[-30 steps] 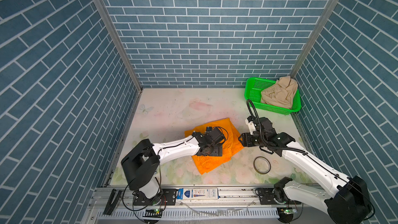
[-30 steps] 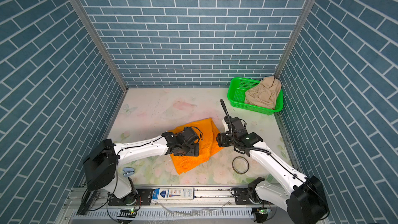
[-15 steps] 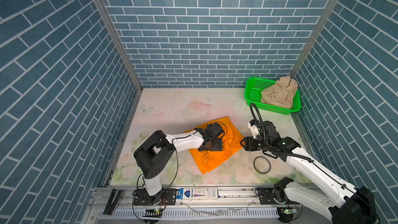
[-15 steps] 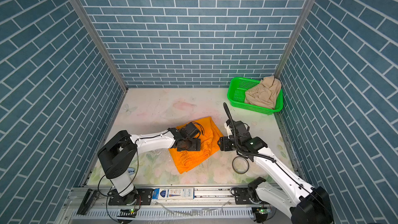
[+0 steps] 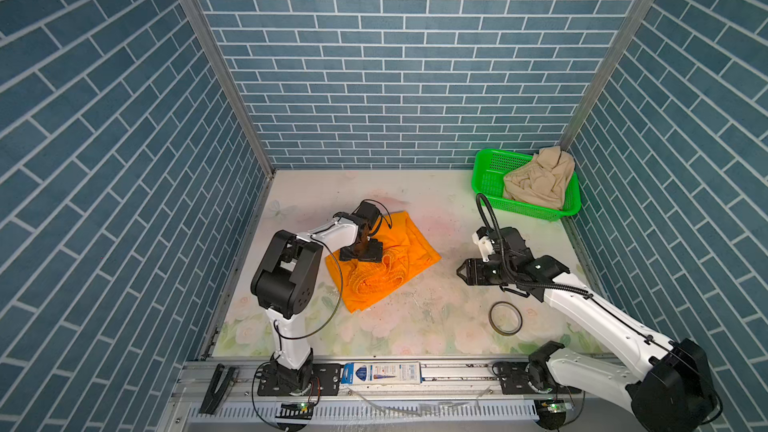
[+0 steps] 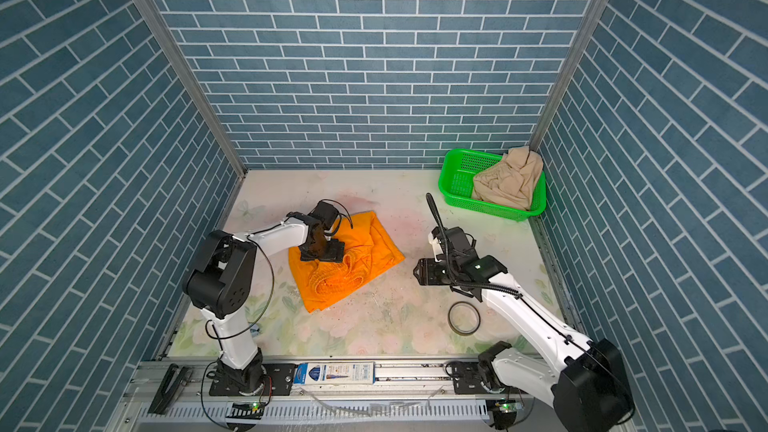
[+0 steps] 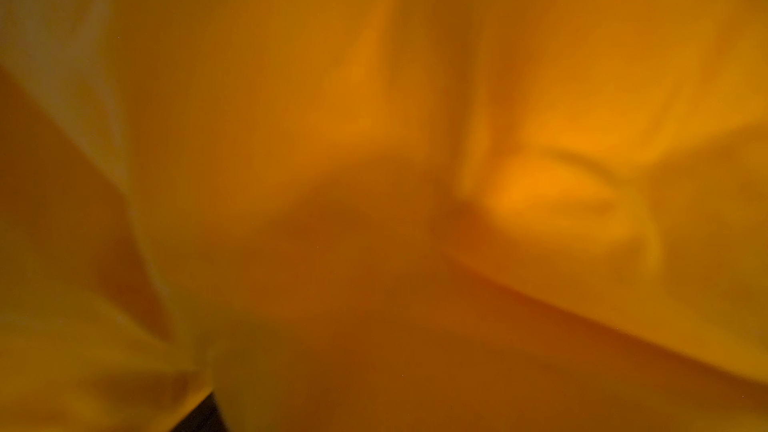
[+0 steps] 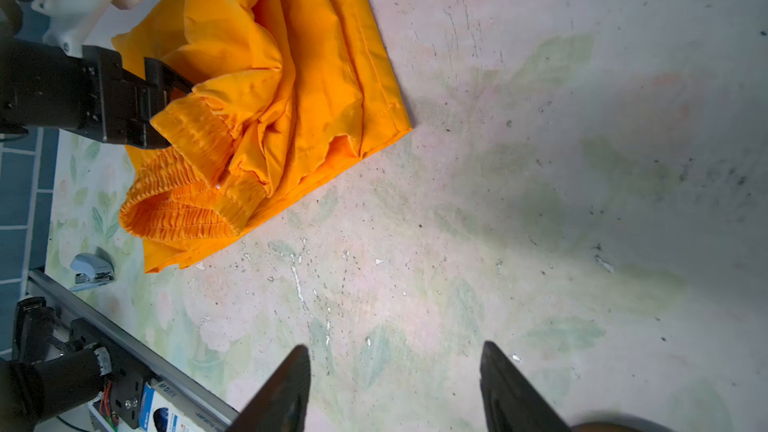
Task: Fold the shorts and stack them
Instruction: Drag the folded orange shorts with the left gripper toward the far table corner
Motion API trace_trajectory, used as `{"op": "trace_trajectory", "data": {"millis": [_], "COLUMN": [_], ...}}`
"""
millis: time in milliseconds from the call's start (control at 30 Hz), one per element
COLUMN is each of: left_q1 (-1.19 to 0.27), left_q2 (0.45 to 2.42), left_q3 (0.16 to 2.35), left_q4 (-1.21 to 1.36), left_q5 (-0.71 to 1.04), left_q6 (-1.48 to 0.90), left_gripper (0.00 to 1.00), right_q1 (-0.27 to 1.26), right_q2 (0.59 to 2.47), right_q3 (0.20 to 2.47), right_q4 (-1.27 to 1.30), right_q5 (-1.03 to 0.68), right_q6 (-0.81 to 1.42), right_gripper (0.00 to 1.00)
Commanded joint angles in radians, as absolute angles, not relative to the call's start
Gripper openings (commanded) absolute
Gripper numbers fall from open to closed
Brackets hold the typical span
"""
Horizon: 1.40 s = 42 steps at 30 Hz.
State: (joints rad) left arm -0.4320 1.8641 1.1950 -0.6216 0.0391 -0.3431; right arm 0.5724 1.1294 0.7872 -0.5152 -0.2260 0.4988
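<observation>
The orange shorts (image 5: 395, 259) (image 6: 365, 257) lie crumpled at the table's left middle, the gathered waistband (image 8: 183, 201) bunched toward the front. My left gripper (image 5: 374, 256) (image 6: 337, 254) rests low at their left edge. In the right wrist view its jaws stand open (image 8: 170, 112) with the waistband's edge between them. The left wrist view shows only blurred orange cloth (image 7: 374, 160). My right gripper (image 5: 459, 274) (image 6: 415, 272) (image 8: 395, 371) is open and empty over bare table, to the right of the orange pair. The beige shorts (image 5: 536, 180) (image 6: 507, 182) lie heaped in the green basket (image 5: 486, 172) (image 6: 451, 176).
A dark tape ring (image 5: 505, 317) (image 6: 463, 317) lies on the table beside the right arm. A small blue stapler (image 8: 91, 268) sits near the front left edge. The metal rail with a boxed label (image 5: 380, 372) runs along the front. Brick walls close three sides.
My left gripper has drawn back to the left, from the middle of the orange shorts to their left edge. The cloth has bunched and shifted left, away from my nearly still right gripper.
</observation>
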Motion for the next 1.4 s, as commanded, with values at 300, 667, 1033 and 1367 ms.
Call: {"op": "trace_trajectory", "data": {"millis": [300, 667, 1033, 1367], "left_q1": [-0.633, -0.931, -0.907, -0.689], "left_q2": [1.567, 1.762, 1.814, 1.82], "left_q3": [1.105, 1.153, 1.07, 1.048], "left_q4": [-0.7, -0.734, -0.752, -0.722], "left_q5": [0.052, -0.227, -0.38, -0.468], "left_q6": [-0.523, -0.655, -0.669, -0.504], "left_gripper": [0.97, 0.95, 0.91, 0.87], "right_q1": [0.586, 0.533, 0.5, 0.5], "right_q2": [1.424, 1.374, 1.214, 1.201], "right_q3": [1.021, 0.968, 0.867, 0.854], "right_q4": [-0.423, -0.423, -0.457, -0.435], "right_q5": [-0.264, -0.316, -0.311, -0.343], "right_q6": [0.395, 0.359, 0.36, 0.412], "right_gripper": [0.67, 0.67, 0.67, 0.65]}}
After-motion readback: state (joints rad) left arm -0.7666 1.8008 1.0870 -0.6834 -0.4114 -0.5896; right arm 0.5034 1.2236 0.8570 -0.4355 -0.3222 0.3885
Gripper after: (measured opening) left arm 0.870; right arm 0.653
